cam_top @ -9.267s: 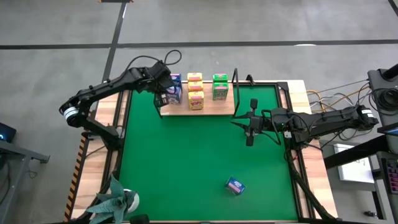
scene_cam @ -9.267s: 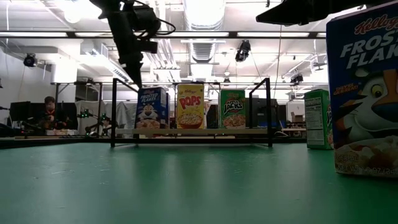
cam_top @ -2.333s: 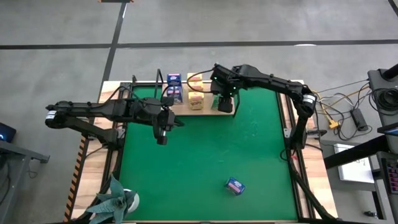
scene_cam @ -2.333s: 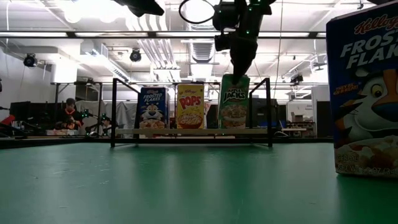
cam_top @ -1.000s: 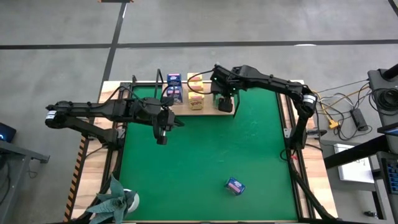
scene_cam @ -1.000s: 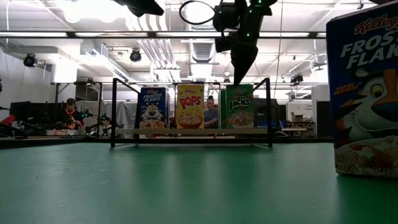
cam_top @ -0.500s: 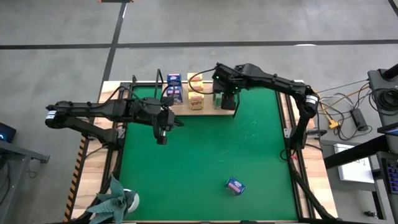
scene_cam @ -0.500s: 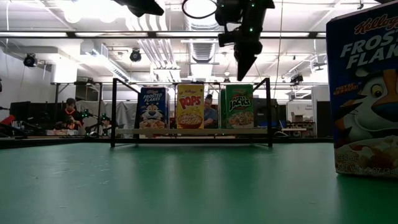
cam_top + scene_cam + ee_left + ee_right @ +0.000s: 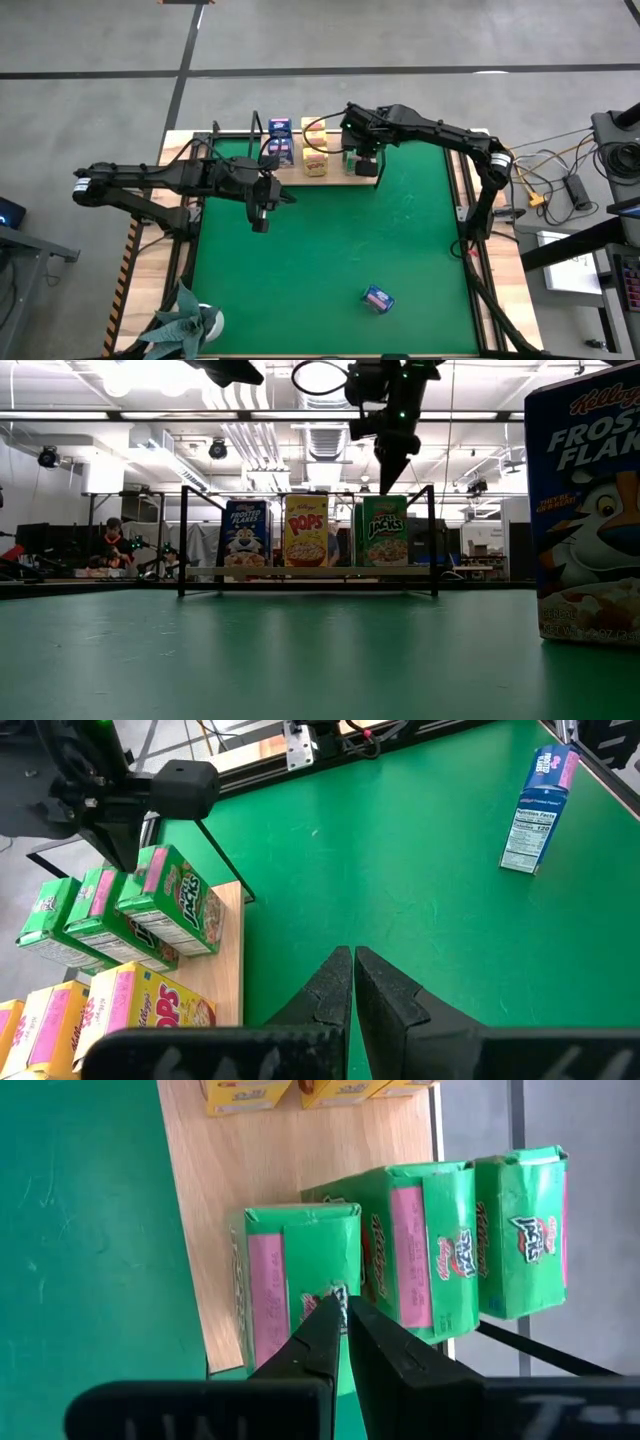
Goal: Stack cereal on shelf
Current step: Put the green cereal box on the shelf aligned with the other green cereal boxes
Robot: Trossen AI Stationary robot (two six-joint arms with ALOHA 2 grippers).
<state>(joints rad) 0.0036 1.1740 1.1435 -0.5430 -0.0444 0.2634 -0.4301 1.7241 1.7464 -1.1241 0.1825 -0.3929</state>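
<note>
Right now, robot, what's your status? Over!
Right gripper shut, empty, above the green boxes on the shelf. Left gripper shut, waiting over the mat. One blue box not yet shelved. Nothing in the way.

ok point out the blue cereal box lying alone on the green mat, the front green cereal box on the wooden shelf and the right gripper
blue cereal box (image 9: 377,298), high view, top face
front green cereal box (image 9: 385,531), low view, front panel
right gripper (image 9: 388,478), low view, shut fingertips
</note>
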